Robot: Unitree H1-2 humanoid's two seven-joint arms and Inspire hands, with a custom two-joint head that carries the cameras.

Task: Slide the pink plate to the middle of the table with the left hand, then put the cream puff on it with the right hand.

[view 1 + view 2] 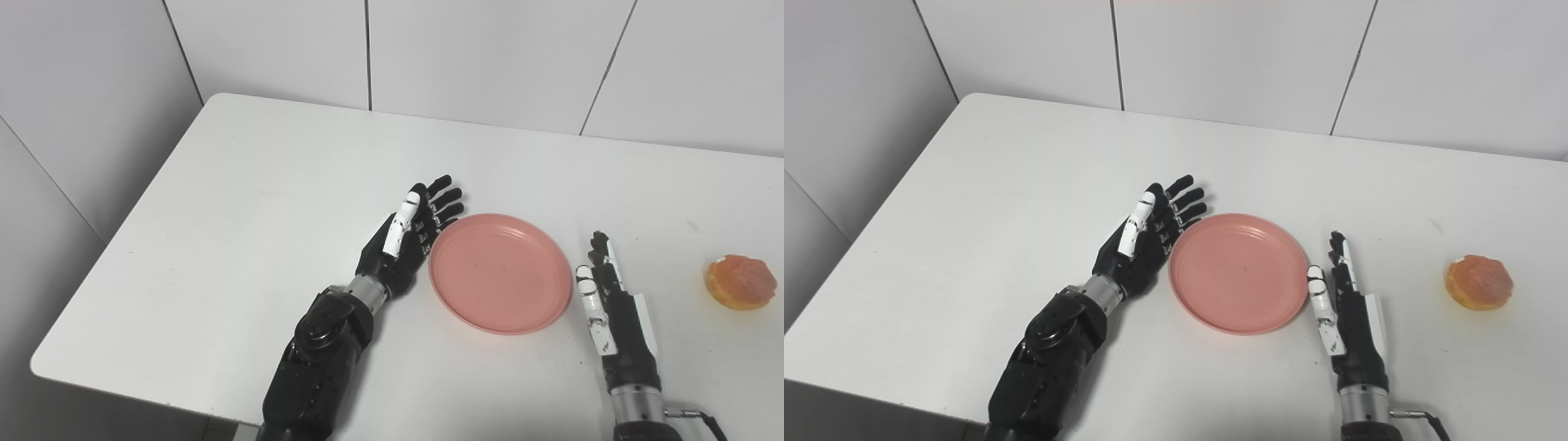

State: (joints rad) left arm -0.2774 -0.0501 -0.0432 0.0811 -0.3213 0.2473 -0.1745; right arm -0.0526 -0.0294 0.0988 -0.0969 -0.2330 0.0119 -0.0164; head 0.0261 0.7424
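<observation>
The pink plate (pixel 500 272) lies flat near the middle of the white table (pixel 257 202). My left hand (pixel 409 236) stands on its edge right against the plate's left rim, open with fingers stretched out and holding nothing. Just off the plate's right rim rests my right hand (pixel 603 297), open too, fingers straight and pointing away from me. The cream puff (pixel 740 282), round and golden-orange, sits on the table far to the right, a good gap beyond the right hand. In the right eye view the plate (pixel 1238 272) and the puff (pixel 1478 282) stand the same way.
White tiled walls (pixel 490 55) close off the back and left of the table. The table's left edge (pixel 116 233) runs diagonally and its front corner (pixel 43 364) is rounded. Nothing else lies on the tabletop.
</observation>
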